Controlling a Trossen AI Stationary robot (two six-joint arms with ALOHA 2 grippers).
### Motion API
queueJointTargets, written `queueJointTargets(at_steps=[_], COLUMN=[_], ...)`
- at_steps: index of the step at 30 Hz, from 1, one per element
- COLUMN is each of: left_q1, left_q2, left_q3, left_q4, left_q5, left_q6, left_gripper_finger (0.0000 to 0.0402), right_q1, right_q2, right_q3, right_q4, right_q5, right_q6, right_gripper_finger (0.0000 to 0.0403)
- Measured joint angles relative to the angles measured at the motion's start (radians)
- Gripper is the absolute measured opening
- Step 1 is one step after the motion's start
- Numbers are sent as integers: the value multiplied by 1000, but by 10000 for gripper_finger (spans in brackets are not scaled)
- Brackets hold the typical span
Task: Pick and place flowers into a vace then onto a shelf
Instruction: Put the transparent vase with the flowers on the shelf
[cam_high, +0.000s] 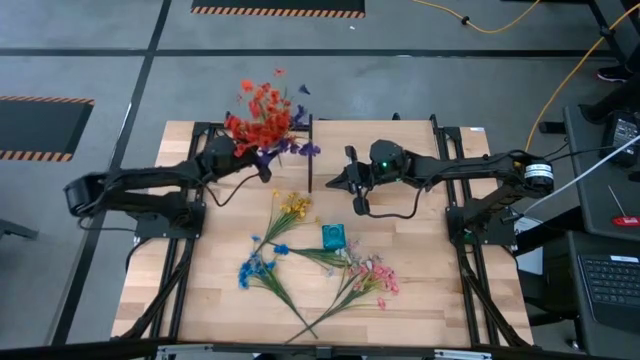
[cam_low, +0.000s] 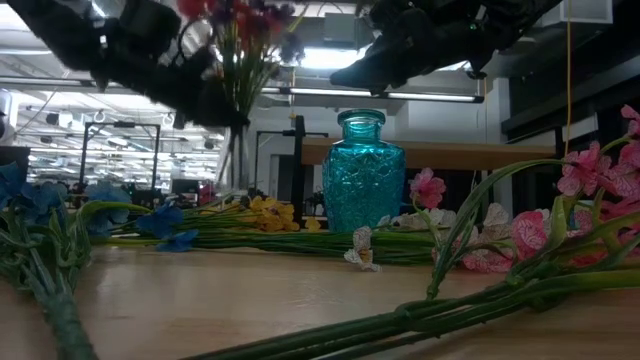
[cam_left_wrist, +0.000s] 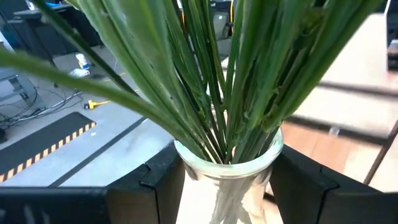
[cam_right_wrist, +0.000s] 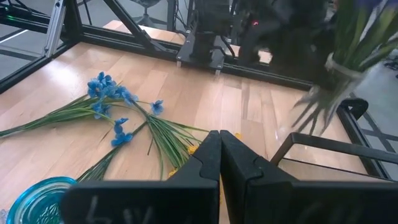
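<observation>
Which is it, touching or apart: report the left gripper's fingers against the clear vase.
Touching. In the left wrist view the left gripper's two dark fingers press against both sides of the clear vase, with no gap showing.

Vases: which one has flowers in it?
The clear vase between the left gripper's fingers, packed with green stems. The teal vase stands empty on the table.

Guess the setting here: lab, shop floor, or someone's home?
Likely a robotics lab or workshop: hazard-striped floor mats, a yellow cable trailing over bare concrete floor, and a laptop beside the wooden table.
</observation>
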Motion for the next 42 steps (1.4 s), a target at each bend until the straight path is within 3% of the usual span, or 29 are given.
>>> queueJointTargets(at_steps=[8,17,23,34,42], left_q1=[0,0,-2,-2,2], left_q2=[-103,-54,80,409,572], left_q3=[175,370,497,781,861], left_q4=[-190,-288,-287,-285,-285], left_q5=[70,124,213,326,327], left_q6=[27,55,38,72,82], left_gripper_finger=[191,191,191,191,191], right_q1=[-40,-113,-112,-112,-112], right_q2=[-94,-292,-378,-380,-381], right_q3=[-10,-221,-304,-438,-469], right_q4=[-66,50,53,189,199], right_q5=[0,2,0,0,0], right_q6=[4,54,60,109,109], right_gripper_finger=[3,2,3,3,3])
